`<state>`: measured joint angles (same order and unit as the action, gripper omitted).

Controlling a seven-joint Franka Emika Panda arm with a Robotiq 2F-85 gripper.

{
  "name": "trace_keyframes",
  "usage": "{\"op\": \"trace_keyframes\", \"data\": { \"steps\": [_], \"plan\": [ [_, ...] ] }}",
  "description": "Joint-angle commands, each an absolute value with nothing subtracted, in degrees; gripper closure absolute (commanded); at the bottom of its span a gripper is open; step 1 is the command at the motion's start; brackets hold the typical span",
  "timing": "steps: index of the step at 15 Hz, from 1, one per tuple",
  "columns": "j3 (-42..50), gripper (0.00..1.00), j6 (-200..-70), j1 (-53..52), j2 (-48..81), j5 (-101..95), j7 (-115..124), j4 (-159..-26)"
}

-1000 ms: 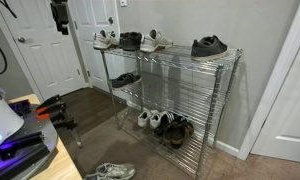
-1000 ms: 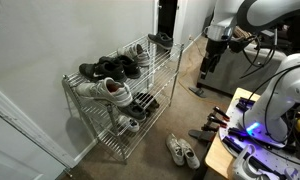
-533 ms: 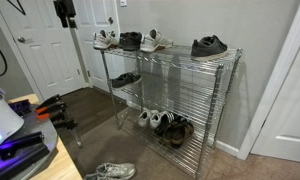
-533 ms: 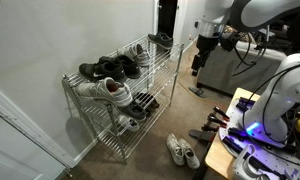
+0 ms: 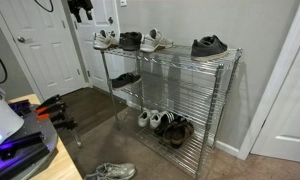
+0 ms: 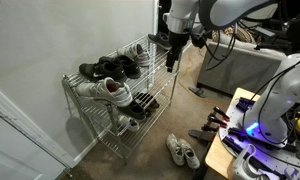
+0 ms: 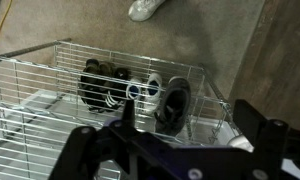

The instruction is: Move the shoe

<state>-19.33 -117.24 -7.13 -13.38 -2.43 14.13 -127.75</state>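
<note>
A white and light grey sneaker [image 5: 155, 40] lies on the top shelf of the wire rack [image 5: 225, 62], between black shoes; it also shows in an exterior view [image 6: 136, 50]. In the wrist view a white sneaker [image 7: 142, 95] lies between black shoes under the wire. My gripper [image 6: 171, 58] hangs in the air by the far end of the rack, above shelf height, and shows at the top edge of an exterior view [image 5: 80, 8]. In the wrist view the gripper [image 7: 186, 118] is open and empty, its fingers wide apart over the rack.
The top shelf also bears another white-grey sneaker [image 5: 104, 41], a black pair [image 5: 130, 41] and a single black shoe [image 5: 208, 46]. More shoes fill the lower shelves [image 5: 165, 124]. A white pair [image 6: 182, 150] lies on the carpet. A door [image 5: 45, 50] stands nearby.
My gripper has shifted a little sideways and up near the far end of the rack and now hangs over it. No shoe has moved.
</note>
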Motion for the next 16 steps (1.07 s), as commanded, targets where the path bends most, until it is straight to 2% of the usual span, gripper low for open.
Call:
{"op": "trace_keyframes", "data": {
  "steps": [1, 7, 16],
  "plan": [
    [-18.07, 0.00, -117.96, -8.03, -2.96, -6.73, 15.21, -116.46],
    [-16.66, 0.00, -115.82, -11.97, 9.08, -4.86, 12.89, -101.62],
    [-15.55, 0.00, -119.27, -19.16, 17.08, -5.52, 16.00, -94.92]
  ]
}}
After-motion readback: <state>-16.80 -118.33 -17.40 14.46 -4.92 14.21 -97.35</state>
